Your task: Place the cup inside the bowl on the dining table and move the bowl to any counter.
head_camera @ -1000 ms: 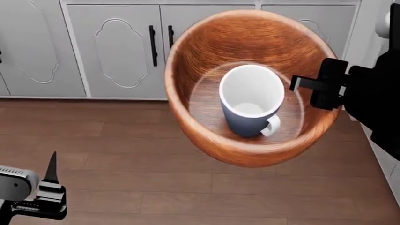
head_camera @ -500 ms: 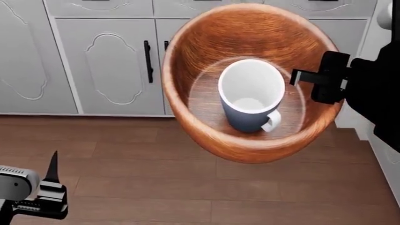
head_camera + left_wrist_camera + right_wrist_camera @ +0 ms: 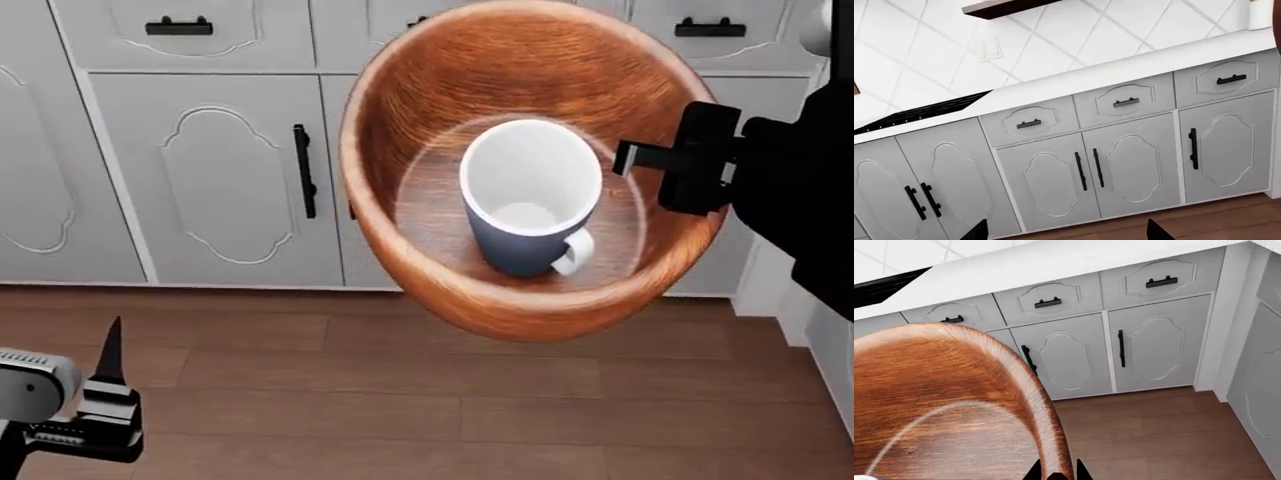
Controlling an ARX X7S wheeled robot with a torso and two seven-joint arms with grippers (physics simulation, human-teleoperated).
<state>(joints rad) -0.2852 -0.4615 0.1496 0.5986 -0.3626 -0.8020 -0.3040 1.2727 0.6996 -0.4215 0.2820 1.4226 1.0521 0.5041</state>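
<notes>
Held aloft over a wood-plank floor point(image 3: 400, 400), well clear of any surface: the wooden bowl point(image 3: 441, 290), gripped at its right rim by the right gripper point(image 3: 1056, 473), dark fingertips pinched on either side of the rim's thick edge in the right wrist view. Seen standing upright on the bowl's flat bottom, the blue-grey cup point(image 3: 527, 205), white handle turned toward the camera and to the right, near the centre and apart from the gripped rim. Tilted slightly toward the head camera, the bowl hid part of the grey cabinet doors point(image 3: 200, 180) behind it. Pictured low at the left of the head view, well apart from the bowl, the left gripper point(image 3: 1064, 231), holding nothing, two dark fingertips spread wide in its wrist view. Visible above the cabinets and drawers point(image 3: 1124, 102), a pale counter point(image 3: 1121, 70) running along a tiled wall point(image 3: 1074, 35), with a black cooktop point(image 3: 921, 112) set at one end.
</notes>
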